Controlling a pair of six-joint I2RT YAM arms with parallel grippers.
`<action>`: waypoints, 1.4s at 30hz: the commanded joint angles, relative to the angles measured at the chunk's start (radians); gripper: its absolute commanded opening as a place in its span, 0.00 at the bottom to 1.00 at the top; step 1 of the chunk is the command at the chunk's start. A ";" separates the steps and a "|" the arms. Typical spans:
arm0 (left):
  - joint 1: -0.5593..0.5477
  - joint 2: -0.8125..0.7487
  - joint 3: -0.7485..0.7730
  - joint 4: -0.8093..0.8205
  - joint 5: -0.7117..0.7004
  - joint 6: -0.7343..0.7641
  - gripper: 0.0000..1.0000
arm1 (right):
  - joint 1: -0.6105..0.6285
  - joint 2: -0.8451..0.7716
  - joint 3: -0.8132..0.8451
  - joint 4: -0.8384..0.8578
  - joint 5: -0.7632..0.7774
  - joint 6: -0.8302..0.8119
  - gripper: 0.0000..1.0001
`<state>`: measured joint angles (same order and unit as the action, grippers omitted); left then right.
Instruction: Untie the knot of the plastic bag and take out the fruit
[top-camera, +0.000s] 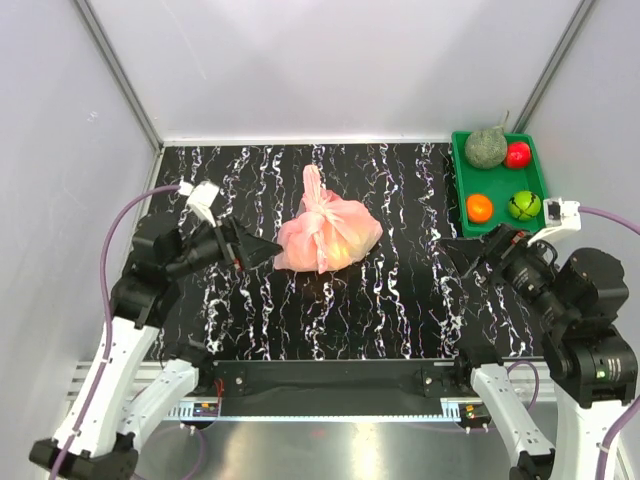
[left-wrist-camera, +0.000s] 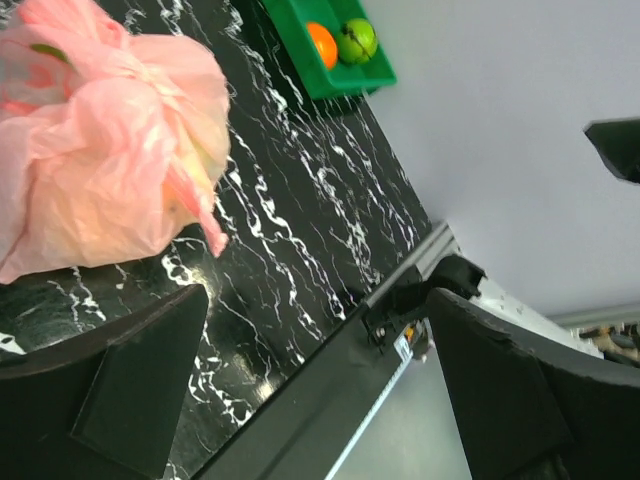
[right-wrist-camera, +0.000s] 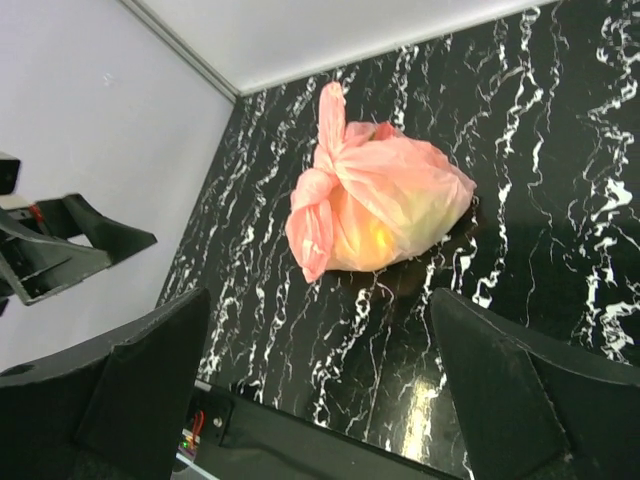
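1. at the middle of the worktop (top-camera: 400, 300) lies the plastic bag (top-camera: 330, 232), tied, untouched.
2. left pincer (top-camera: 262, 249) and right pincer (top-camera: 462, 252) both spread, empty: approach step.
3. the fruit (right-wrist-camera: 375, 238) glows yellow inside, clearest in the right wrist view.
4. the knot (right-wrist-camera: 335, 162): next, pinch one tail, tease loose.

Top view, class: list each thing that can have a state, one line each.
plastic bag: closed, lying on the table
knot: tied
fruit: inside the bag
left tool: open, empty
right tool: open, empty
green tray: partly filled
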<state>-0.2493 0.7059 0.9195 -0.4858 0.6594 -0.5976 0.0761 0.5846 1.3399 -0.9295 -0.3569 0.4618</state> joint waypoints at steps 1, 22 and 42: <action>-0.091 0.049 0.084 -0.004 -0.122 0.065 0.99 | 0.002 0.029 0.013 -0.019 -0.022 -0.049 1.00; -0.737 0.575 0.300 -0.031 -1.441 0.299 0.99 | 0.002 0.095 -0.122 -0.074 0.223 -0.097 1.00; -0.315 0.556 0.200 0.047 -0.449 0.697 0.69 | 0.004 0.080 -0.174 -0.031 0.099 -0.115 1.00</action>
<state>-0.5945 1.2613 1.0691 -0.4393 0.0525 0.0013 0.0761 0.6796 1.1736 -0.9993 -0.2165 0.3630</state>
